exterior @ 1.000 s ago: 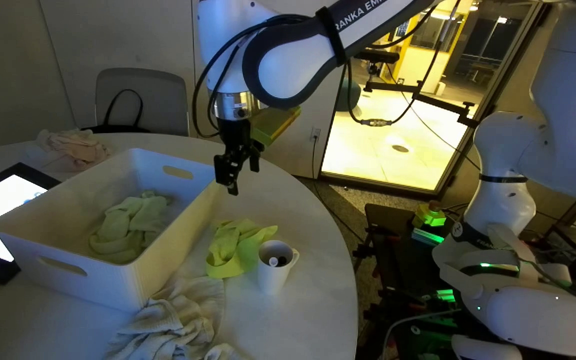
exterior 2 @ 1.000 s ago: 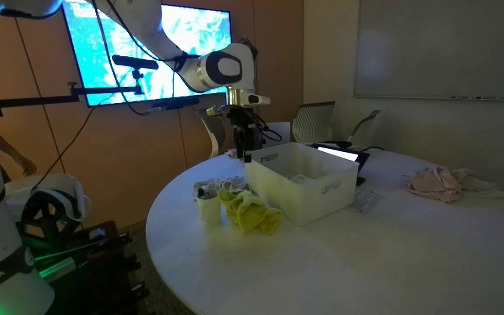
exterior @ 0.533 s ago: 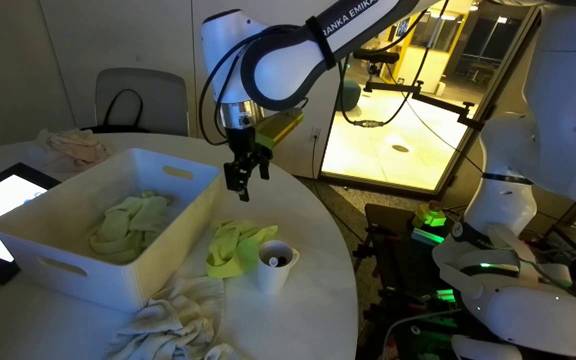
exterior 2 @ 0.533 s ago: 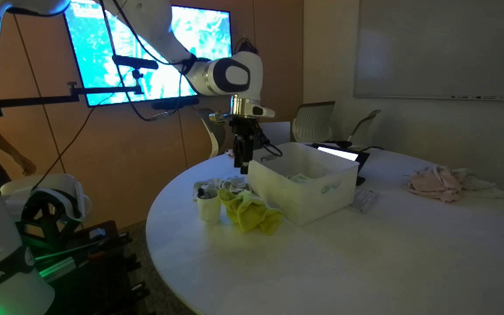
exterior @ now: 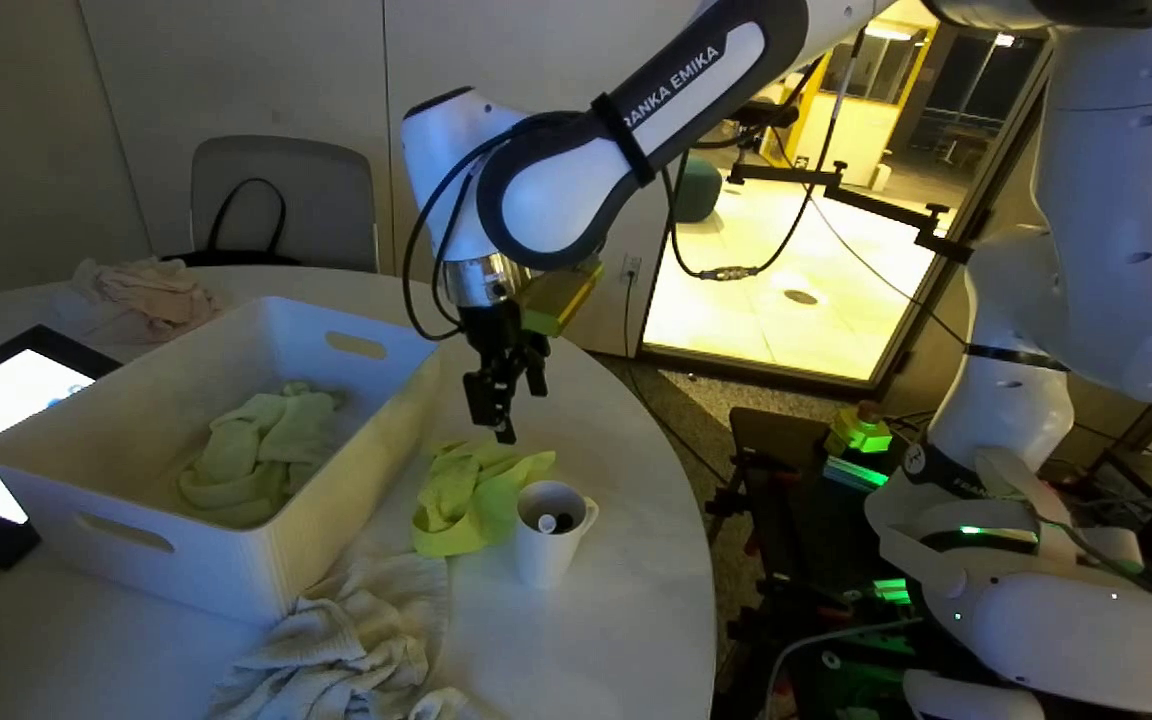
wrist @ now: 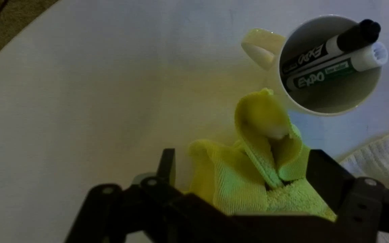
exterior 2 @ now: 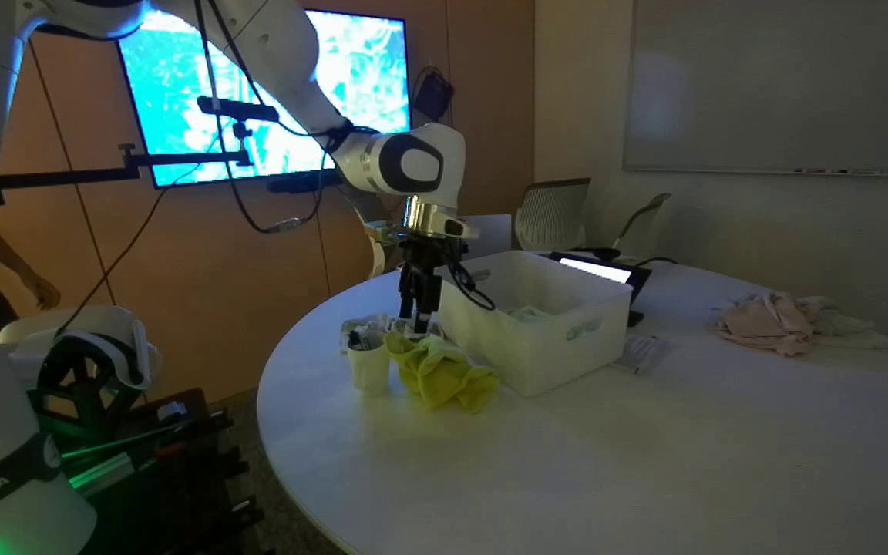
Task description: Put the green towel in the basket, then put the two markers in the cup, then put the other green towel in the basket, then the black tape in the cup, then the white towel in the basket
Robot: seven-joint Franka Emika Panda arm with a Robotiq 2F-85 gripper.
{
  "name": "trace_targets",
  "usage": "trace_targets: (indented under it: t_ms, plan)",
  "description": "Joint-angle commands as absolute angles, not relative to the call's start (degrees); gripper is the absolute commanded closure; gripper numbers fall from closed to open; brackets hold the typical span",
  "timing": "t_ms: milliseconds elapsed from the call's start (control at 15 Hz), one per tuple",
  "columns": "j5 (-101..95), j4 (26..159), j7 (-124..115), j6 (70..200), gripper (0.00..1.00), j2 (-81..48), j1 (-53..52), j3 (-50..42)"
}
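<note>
Yellow-green cloth towel [wrist: 241, 185]: crumpled, part ribbed, part fuzzy, one fold curled into a loop. Lies on the round white table [exterior 2: 606, 478], between a large white rectangular plastic tub [exterior: 201, 570] and a small white handled cup [exterior: 543, 560] with two markers [wrist: 336, 70] leaning inside. Black two-finger gripper [wrist: 241, 156] hangs above the towel, jaws spread wide.

- In an exterior view, vantage above the bench [exterior: 626, 620], near, tipped well down: basket [exterior: 356, 490] at picture left, robot base [exterior: 1066, 630] at right, glass panel [exterior: 786, 330] beyond.
- In an exterior view, screen [exterior 2: 359, 69] and whiteboard [exterior 2: 783, 85] beyond; vantage set back from basket, shallow downward tilt across bench, robot base at picture left.
- Wrist view: close, about straight down on green towel [wrist: 235, 185] and cup [wrist: 343, 96]; gripper [wrist: 240, 168] along lower edge.
- Common to all three: bench, green towel, cup.
</note>
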State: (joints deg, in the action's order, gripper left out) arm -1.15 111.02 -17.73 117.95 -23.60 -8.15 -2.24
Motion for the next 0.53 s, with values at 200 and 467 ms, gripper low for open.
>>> trace_targets:
  t_ms: [200,467]
  plan:
    - [0.1,111.9,-11.2,124.7,0.00,-27.2,-5.5,-0.1]
    - [0.9,112.1,-6.3,130.2,0.00,-29.1,-3.9,0.6]
